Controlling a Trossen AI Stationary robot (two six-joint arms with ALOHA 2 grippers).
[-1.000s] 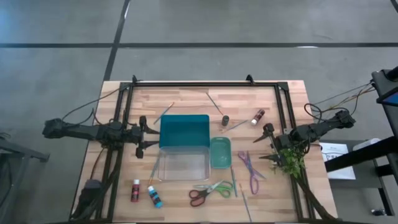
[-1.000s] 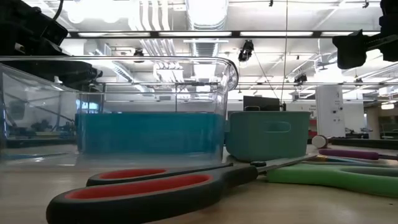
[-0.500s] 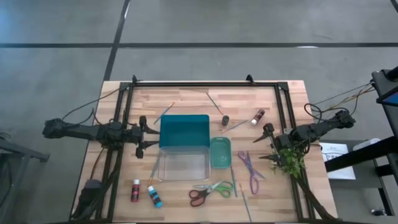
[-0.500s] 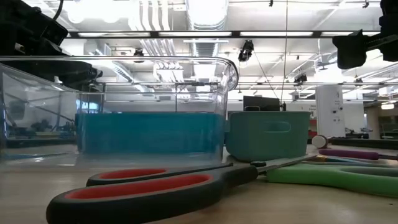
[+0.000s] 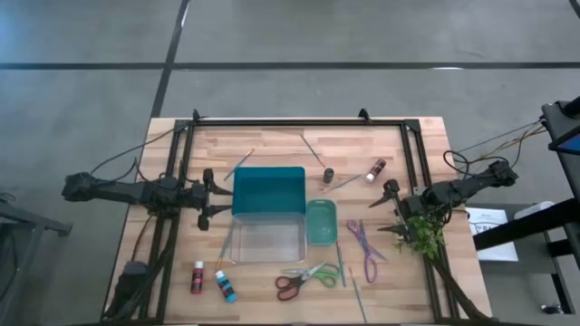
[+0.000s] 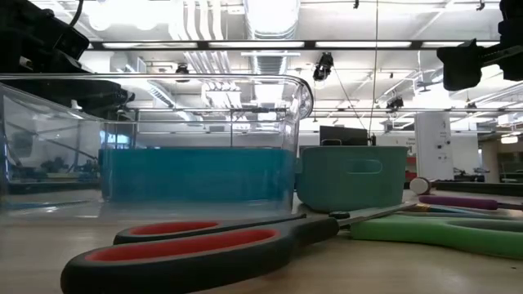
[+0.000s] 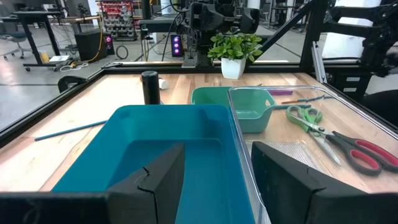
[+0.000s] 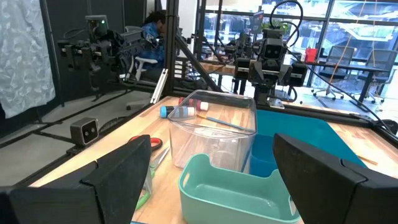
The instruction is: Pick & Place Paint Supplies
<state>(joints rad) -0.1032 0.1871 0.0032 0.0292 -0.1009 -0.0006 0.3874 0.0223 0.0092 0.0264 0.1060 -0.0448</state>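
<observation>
Both grippers hover open and touch nothing. My left gripper (image 5: 209, 195) waits just left of the large teal container (image 5: 268, 190). My right gripper (image 5: 391, 208) waits right of the small teal bin (image 5: 321, 222). A red bottle (image 5: 197, 277) and a blue bottle (image 5: 225, 286) lie at the near left. A dark bottle (image 5: 328, 175) and another bottle (image 5: 375, 169) are at the far right. The red-green scissors (image 5: 306, 279) and purple scissors (image 5: 362, 246) lie flat on the table, with thin brushes (image 5: 238, 164) scattered around.
A clear container (image 5: 265, 240) sits against the near side of the teal container. A green plant sprig (image 5: 421, 234) stands beside my right gripper. A black frame (image 5: 299, 120) runs round the tabletop. Bare wood lies at the far left and the near right.
</observation>
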